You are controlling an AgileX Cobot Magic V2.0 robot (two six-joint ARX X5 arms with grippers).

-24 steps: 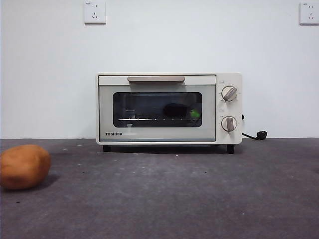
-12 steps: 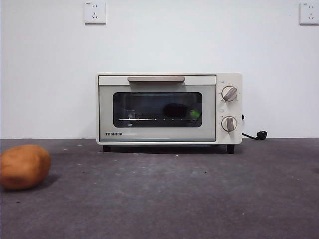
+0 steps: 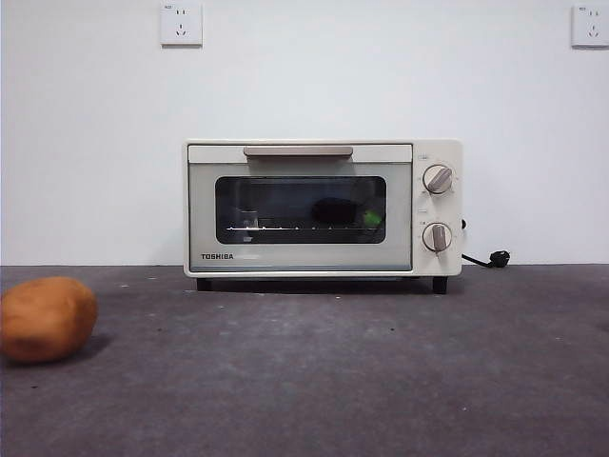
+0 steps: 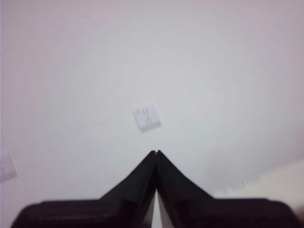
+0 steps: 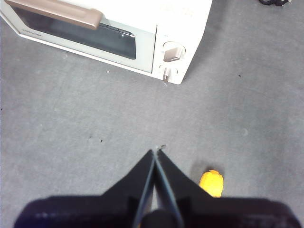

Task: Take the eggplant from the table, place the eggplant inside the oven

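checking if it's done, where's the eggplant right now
In the front view the eggplant lies inside the oven, behind the closed glass door toward its right side, green stem end nearest the knobs.

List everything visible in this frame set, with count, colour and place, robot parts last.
oven: 1, cream-white, at the back of the table, door shut
eggplant: 1, dark purple with green cap, inside the oven behind the glass
potato: 1, orange-brown, on the table near the front view's left edge
table: 1, dark grey
wall sockets: 2, white, high on the wall
plug: 1, black, on the table beside the oven
small yellow-orange thing: 1, on the table near the right gripper
left gripper: black, shut, facing the wall
right gripper: black, shut, above the table
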